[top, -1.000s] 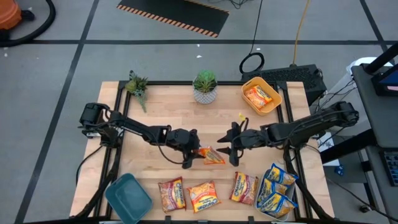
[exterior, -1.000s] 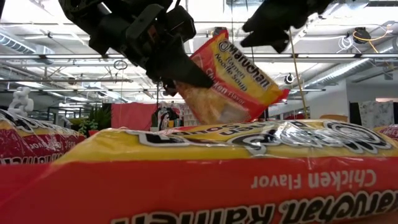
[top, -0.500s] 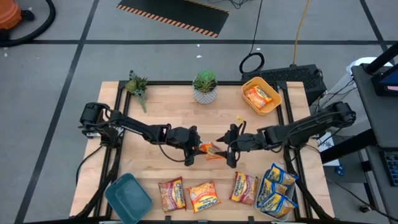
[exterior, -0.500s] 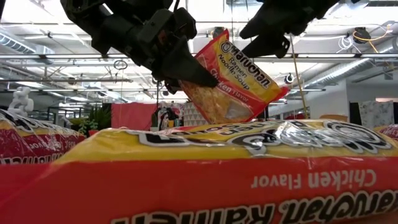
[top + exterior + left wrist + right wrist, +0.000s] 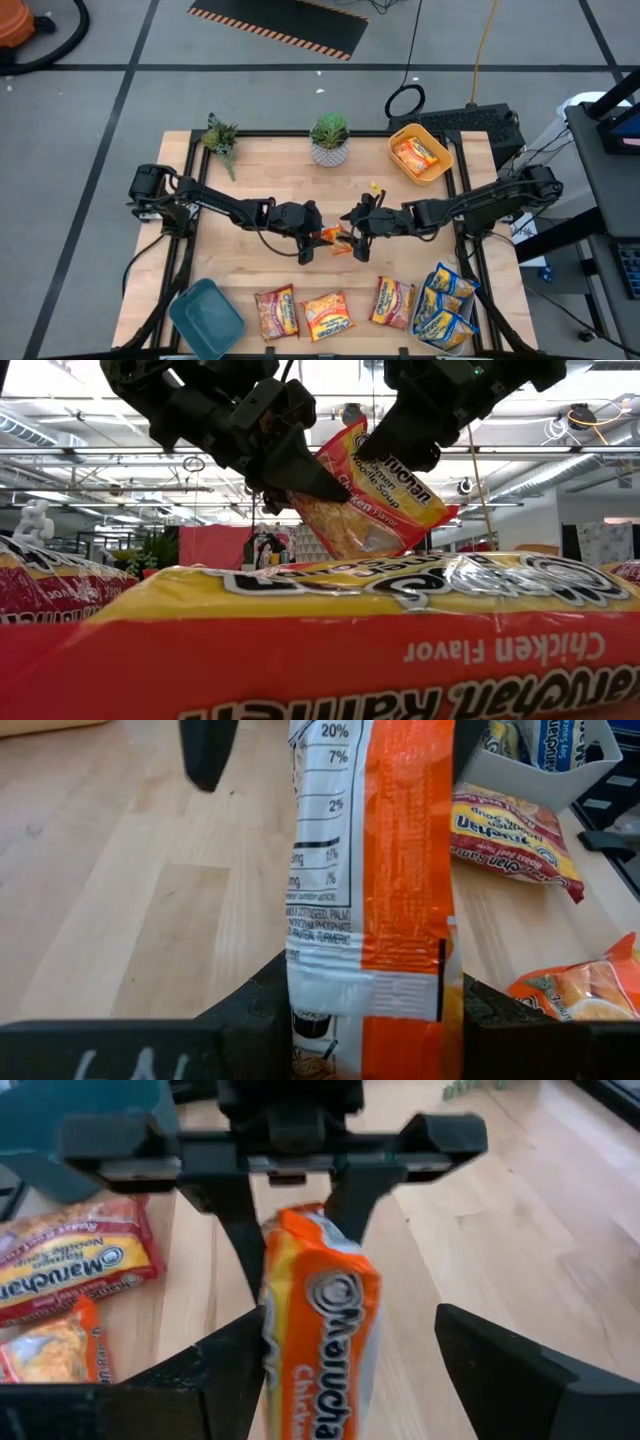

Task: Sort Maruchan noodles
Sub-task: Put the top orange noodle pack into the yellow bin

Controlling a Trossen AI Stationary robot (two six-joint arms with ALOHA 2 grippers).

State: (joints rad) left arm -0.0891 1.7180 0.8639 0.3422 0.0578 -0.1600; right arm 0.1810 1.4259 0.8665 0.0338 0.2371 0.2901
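Note:
My left gripper (image 5: 316,240) is shut on an orange-yellow Maruchan packet (image 5: 338,238) above the middle of the table. The packet also shows in the low view (image 5: 385,495). My right gripper (image 5: 353,226) is open, and its two fingers (image 5: 225,1375) stand on either side of the packet's free end (image 5: 320,1315). I cannot tell whether a finger touches it. Three more packets (image 5: 328,316) lie flat along the near edge. My left gripper pinches the packet's crimped end (image 5: 365,990) between its two fingers, which come from the table's left. The packet stands on edge, tilted, and reaches out toward the right arm. It is lifted above the table.
A yellow bin (image 5: 441,160) at the far right holds one orange packet. A pale bin (image 5: 445,305) at the near right holds blue-and-yellow packets. A teal bin (image 5: 205,312) stands at the near left. Two small plants (image 5: 329,140) (image 5: 221,140) stand at the far edge.
My right gripper has gone toward the table's left, up to the packet, and its open fingers now stand on either side of the packet's free end. My left gripper has kept the packet lifted in about the same place.

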